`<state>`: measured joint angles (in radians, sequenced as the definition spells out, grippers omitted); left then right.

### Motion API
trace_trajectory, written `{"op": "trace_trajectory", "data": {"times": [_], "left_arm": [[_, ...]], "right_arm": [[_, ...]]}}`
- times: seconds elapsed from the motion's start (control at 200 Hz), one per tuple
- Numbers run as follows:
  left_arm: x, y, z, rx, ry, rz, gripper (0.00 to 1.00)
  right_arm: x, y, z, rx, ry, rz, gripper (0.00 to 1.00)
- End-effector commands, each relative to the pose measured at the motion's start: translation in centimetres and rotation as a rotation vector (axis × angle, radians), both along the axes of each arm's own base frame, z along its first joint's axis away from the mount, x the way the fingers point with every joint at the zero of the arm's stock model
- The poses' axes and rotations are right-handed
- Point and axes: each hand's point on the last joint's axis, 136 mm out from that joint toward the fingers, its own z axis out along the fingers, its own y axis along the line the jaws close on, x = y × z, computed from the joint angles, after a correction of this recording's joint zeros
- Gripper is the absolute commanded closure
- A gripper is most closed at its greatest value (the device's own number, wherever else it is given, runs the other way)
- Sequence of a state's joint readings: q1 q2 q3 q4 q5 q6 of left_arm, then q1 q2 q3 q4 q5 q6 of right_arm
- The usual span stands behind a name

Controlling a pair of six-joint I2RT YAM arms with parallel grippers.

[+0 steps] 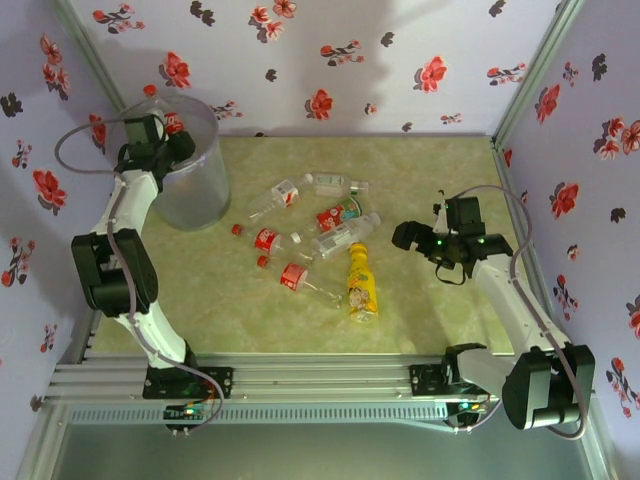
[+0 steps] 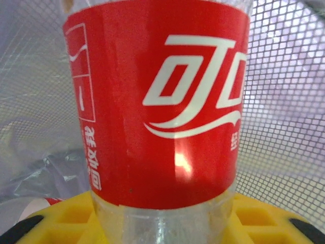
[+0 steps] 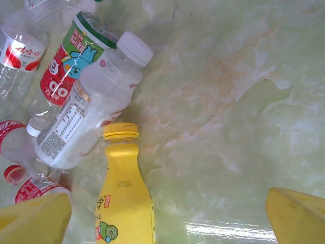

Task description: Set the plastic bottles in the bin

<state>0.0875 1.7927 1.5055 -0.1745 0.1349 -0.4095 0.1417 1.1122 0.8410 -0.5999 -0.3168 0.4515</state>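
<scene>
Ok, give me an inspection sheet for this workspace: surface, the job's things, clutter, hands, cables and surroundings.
Surface: green marbled tabletop, glossy, no spills seen.
Job's things: bin upright at the far left; red-labelled bottle held over its mouth; yellow bottle and about six clear bottles lying mid-table.
Clutter: nothing seen.
Hands: left hand shut on the red-labelled bottle; right hand open, above the table right of the pile.
Cables: grey cable loops off the left arm beside the bin; another cable runs along the right arm.
Surroundings: floral-print walls; metal rail at the near edge.
</scene>
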Motion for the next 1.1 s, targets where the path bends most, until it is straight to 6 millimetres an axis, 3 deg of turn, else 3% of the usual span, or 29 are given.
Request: {"op": "trace_trajectory", "data": {"times": [0.0,0.175,0.485,0.835,1.095], "left_arm": [[-0.3,-0.5,-3.5,-0.032,0.102,-0.004,0.62],[-0.4,-0.5,-3.3,-0.029,0.101,-0.006,0.44],[-0.8,-0.6,-2.3,-0.011,0.091,-0.017,0.21],[-1.9,-0.1,0.0,0.04,0.074,-0.018,0.13],[-4.5,0.6,4.7,0.15,0.037,-0.021,0.06]], "right_arm": [[0.4,-0.3,-0.1,-0.025,-0.014,0.004,0.01],[0.4,-0.4,0.0,-0.029,-0.018,0.006,0.01],[0.2,-0.3,-0.1,-0.027,-0.013,0.008,0.01],[-0.5,0.0,0.2,-0.109,-0.002,0.033,0.03],[-2.4,3.3,-0.4,-0.172,0.026,0.121,0.09]]}}
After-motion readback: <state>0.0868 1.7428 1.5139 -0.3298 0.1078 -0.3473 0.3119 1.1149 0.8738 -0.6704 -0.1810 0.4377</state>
